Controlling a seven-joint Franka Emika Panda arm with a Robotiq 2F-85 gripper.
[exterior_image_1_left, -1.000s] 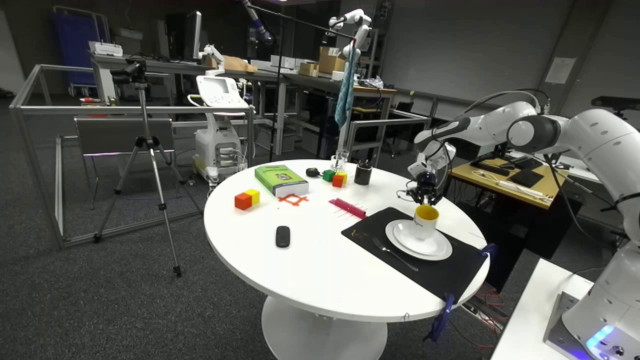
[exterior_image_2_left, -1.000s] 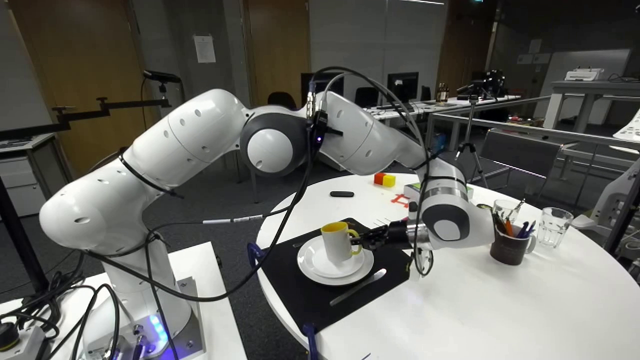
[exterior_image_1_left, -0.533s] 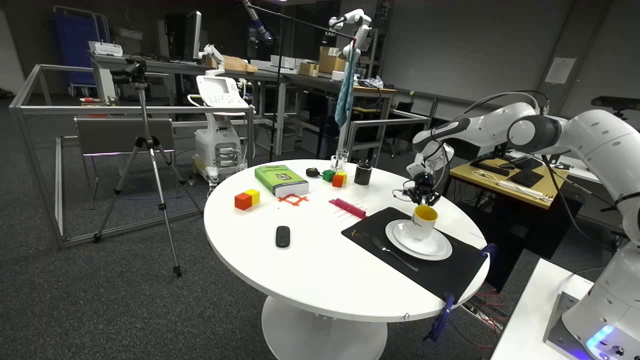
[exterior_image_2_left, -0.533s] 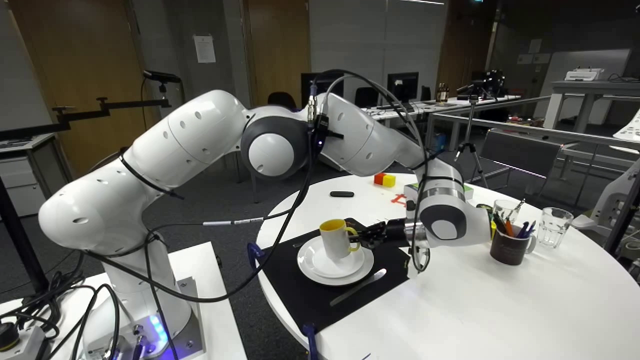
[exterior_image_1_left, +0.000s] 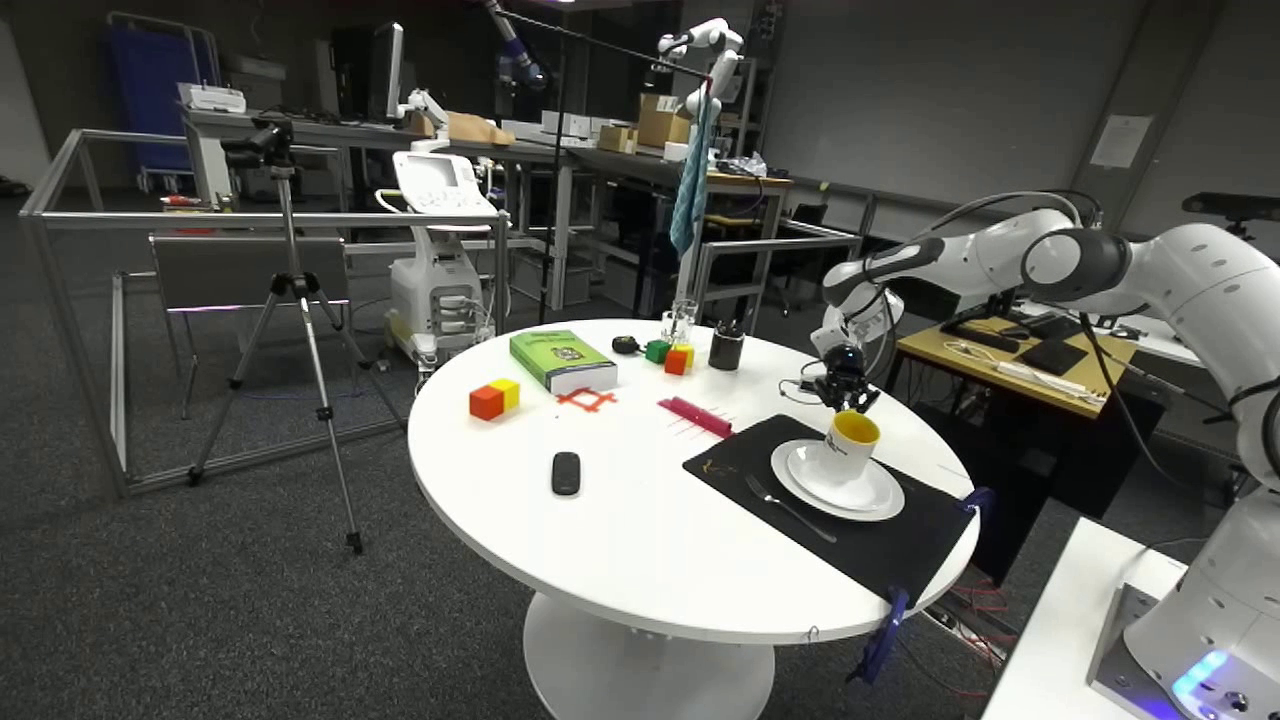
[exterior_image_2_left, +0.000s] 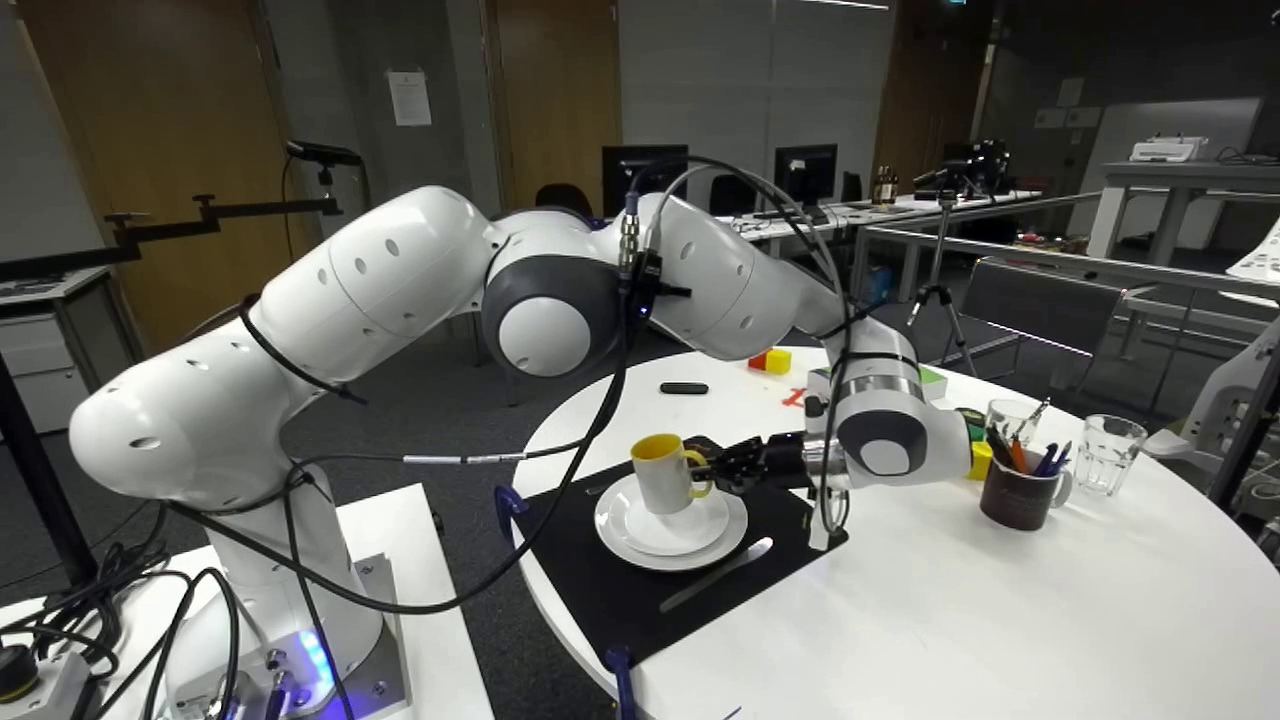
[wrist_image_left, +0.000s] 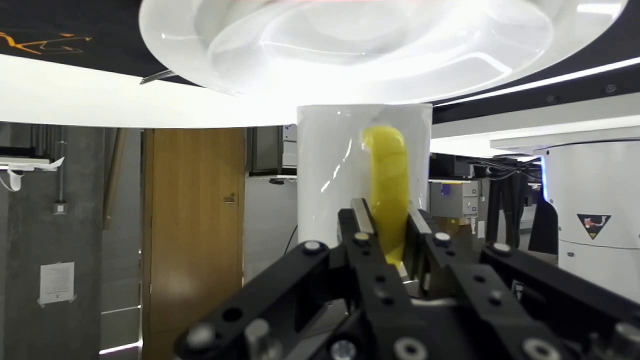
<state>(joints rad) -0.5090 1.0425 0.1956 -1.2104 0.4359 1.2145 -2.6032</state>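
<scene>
Yellow handle (wrist_image_left: 390, 190): my fingers (wrist_image_left: 362, 216) are clamping it | white mug (wrist_image_left: 330, 170) is hanging above the stacked plates (wrist_image_left: 195, 45) | risk: I am holding only one side, so slipping pads could be letting it turn and knock against them

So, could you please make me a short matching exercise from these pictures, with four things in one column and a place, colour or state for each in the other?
Things:
1. gripper
2. white mug
3. knife
4. book

Places, colours, states:
A. lying on the black placemat, beside the plates
B. green on its cover
C. yellow on the inside
D. closed on a handle

Right pairs: 1-D, 2-C, 3-A, 4-B.
</scene>
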